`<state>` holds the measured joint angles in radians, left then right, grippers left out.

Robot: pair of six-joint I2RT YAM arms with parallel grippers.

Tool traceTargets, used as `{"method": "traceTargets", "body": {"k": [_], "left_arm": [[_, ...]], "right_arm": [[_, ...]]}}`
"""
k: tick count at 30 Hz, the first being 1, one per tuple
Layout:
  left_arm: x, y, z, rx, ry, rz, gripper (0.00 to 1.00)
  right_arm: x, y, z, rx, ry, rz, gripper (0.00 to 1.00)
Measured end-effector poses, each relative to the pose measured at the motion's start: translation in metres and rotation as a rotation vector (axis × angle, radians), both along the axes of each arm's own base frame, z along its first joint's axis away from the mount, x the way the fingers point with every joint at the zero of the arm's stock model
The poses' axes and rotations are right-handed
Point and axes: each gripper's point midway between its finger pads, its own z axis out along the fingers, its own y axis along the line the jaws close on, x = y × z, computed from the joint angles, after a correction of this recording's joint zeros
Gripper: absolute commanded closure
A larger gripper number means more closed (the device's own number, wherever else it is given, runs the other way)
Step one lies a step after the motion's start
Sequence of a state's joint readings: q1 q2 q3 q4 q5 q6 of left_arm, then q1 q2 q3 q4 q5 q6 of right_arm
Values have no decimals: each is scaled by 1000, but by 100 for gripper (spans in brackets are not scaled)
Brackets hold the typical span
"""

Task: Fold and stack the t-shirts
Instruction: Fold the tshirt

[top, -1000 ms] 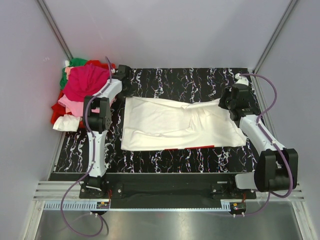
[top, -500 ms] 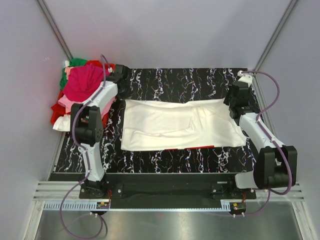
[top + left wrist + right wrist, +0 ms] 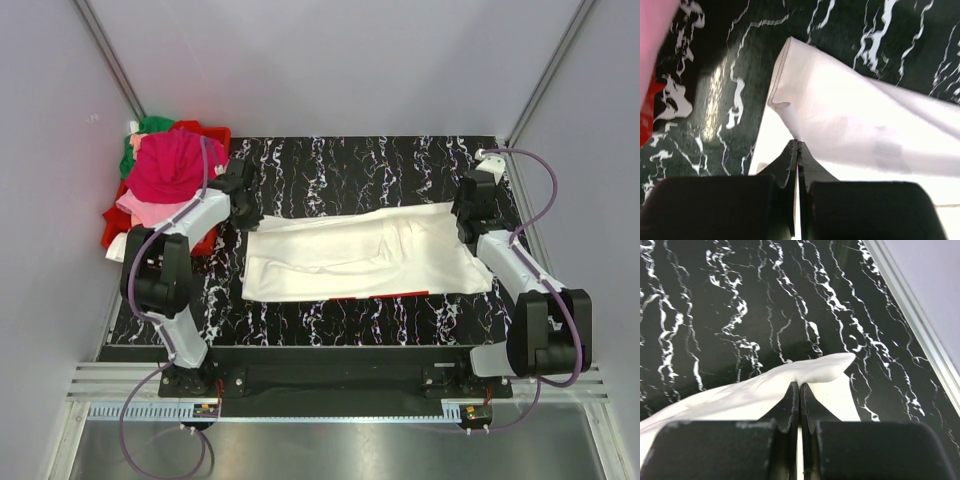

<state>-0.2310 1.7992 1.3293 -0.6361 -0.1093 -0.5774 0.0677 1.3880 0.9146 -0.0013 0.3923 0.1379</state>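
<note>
black marbled tabletop carries a large white t-shirt; a magenta-topped shirt pile lies outside the left gripper. it and the right gripper each pinch a far shirt corner, jaws tight. fold seemingly underway; next, let go of both corners.

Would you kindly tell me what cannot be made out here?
- Top view, white t-shirt: underside hidden by the fold; only a red sliver shows.
- Top view, shirt pile: layers overlap, count unclear.
- Left wrist view, pink cloth: blurred, cut off by the frame edge.
</note>
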Motion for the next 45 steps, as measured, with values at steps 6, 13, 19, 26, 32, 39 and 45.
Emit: {"method": "traceTargets", "body": {"k": [6,13,19,26,32,39,45], "left_arm": [[-26,-3,15,-10,-27,-15,100],[-79,-11,6,-25,-9,-37,57],[-133,-5,-30,-20,127,-40,27],[-130,-4,16,-38,24,-66,23],[-129,-1,74,-53,-139,-124,22],[-156,12,100,-18,-198,-198,20],[-168,21,109,12,-229,-240,20]], "right_arm": [[-14,-6,2,-18,-10,-11,100],[-40,-8,2,21,-41,-47,51],[-68,-21,-24,55,66,-167,7],[-81,-18,-27,170,123,-207,6],[-72,-49,-42,462,175,-273,11],[-60,-17,-116,684,454,-209,16],[-63,-1,-136,777,540,-196,47]]}}
